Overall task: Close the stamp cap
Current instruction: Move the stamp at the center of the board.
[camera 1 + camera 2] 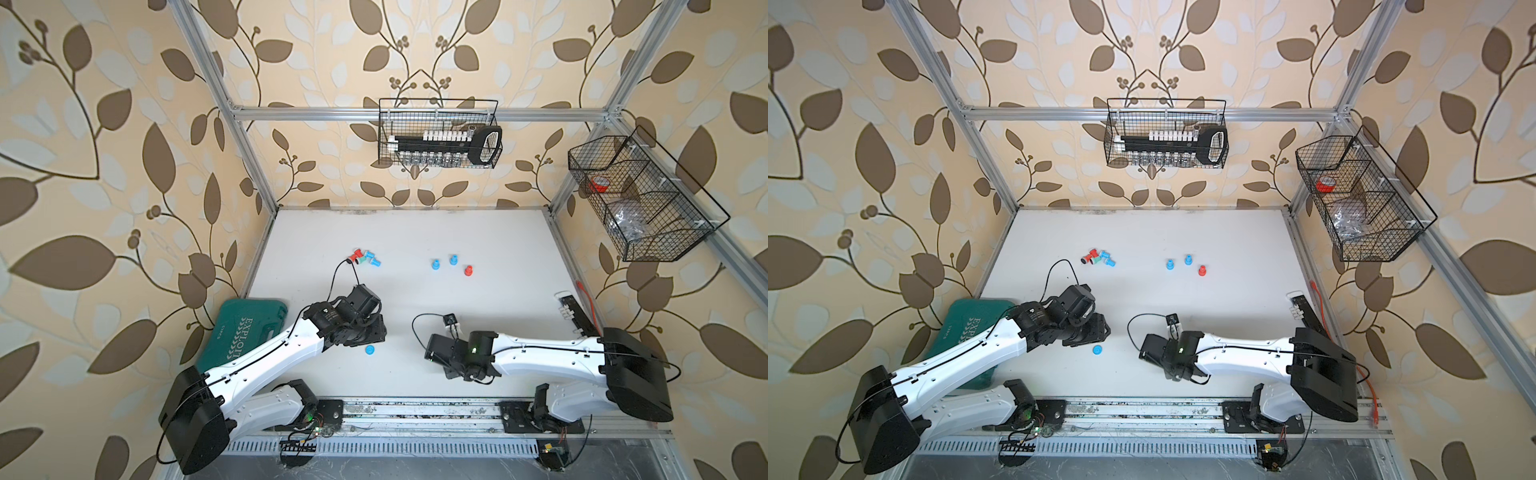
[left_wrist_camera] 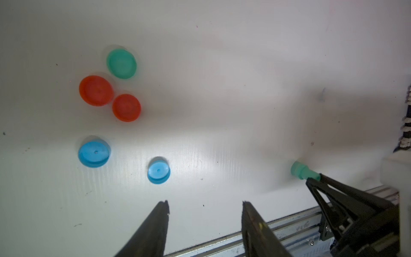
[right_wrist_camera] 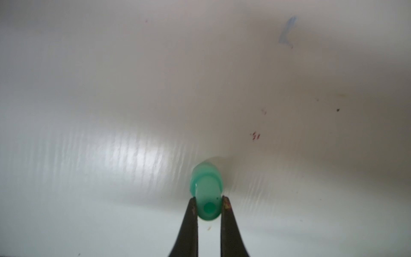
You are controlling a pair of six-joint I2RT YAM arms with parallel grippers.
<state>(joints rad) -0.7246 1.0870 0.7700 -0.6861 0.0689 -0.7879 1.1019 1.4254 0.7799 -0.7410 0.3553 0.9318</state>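
My right gripper [image 3: 209,197] is shut on the handle end of a green stamp [image 3: 206,184], just above the white table [image 3: 111,111]. The left wrist view also has this green stamp [image 2: 302,170], held at the right gripper [image 2: 317,178]. Five loose caps lie on the table there: a green cap [image 2: 121,63], two red caps [image 2: 96,90] [image 2: 126,107] and two blue caps [image 2: 94,154] [image 2: 158,172]. My left gripper [image 2: 205,202] hangs open beside the nearer blue cap, with nothing between its fingers. Both top views show only one blue cap [image 1: 370,350] [image 1: 1097,350].
Five stamps [image 1: 363,258] lie in a cluster at the back left of the table; two blue stamps [image 1: 435,264] and a red stamp [image 1: 468,270] stand mid-back. A green tool case [image 1: 249,328] lies at the left edge and a black strip [image 1: 575,311] at the right edge.
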